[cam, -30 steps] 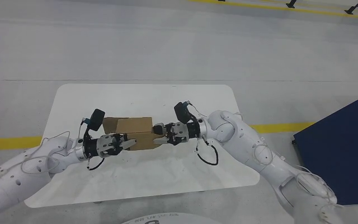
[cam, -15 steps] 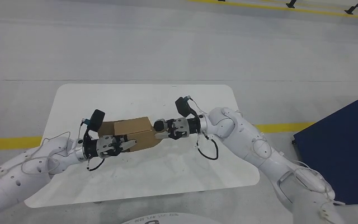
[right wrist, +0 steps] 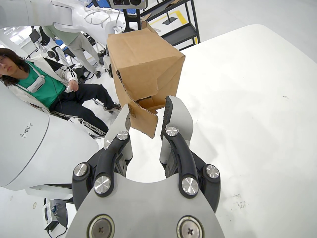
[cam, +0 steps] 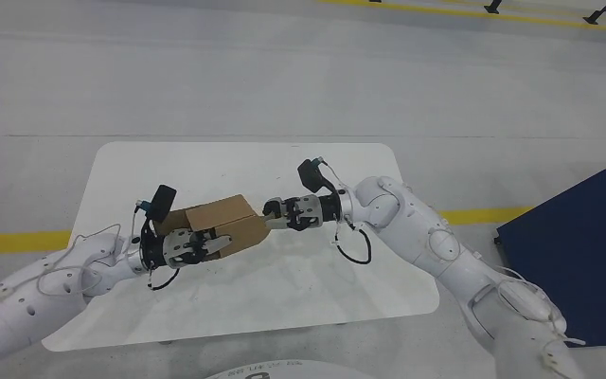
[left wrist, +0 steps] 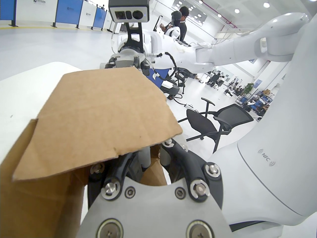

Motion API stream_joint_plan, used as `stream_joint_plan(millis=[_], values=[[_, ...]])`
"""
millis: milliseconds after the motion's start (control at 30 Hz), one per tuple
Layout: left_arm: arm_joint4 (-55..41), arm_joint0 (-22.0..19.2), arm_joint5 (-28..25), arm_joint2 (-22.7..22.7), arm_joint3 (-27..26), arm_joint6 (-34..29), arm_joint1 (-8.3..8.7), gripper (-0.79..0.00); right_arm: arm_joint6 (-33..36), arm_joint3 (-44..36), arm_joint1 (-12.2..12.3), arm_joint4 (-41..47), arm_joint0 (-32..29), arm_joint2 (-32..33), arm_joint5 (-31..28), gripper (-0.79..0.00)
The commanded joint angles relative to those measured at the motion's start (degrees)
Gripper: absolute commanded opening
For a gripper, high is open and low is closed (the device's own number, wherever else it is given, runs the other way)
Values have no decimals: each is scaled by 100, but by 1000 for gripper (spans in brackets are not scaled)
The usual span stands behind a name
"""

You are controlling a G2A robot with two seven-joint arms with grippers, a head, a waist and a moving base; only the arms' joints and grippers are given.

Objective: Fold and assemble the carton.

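Top view gives me the carton (cam: 216, 224) tilted over the middle of the white table (cam: 284, 303), strung between the two arms, left arm on its near-left end and right arm on the opposite end; finger gaps are too small to read there. Right wrist view settles that side: right gripper (right wrist: 147, 116) has its fingers (right wrist: 177, 115) spread apart, with a torn flap (right wrist: 145, 122) of the carton hanging between them, close against one finger and clear of the other, not pinched, carton body just beyond the tips. Left wrist view: left gripper (left wrist: 154, 153) sits under a wide flap (left wrist: 99, 115) that hides its tips, fingers close together on a strip of cardboard wall, so I mark it clamped on the carton
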Motion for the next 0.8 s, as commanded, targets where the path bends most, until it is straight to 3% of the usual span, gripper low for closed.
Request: stream_joint_plan(millis=[0,333,500,633,767], values=[[-26,1,0,-1,10,35,3,-785,-138,-67,22,105,-63,77,0,0],[-168,76,0,3,-47,39,-5,-785,-138,-67,22,105,-63,77,0,0],[-2012,180,0,206,-429,-183,1,-785,-502,-372,63,452,-262,268,0,0],[-4181,112,0,257,-561,-1244,19,-785,-627,-554,183,776,-542,618,0,0],[-4181,112,0,257,-561,-1244,19,-785,-627,-554,183,776,-542,618,0,0]])
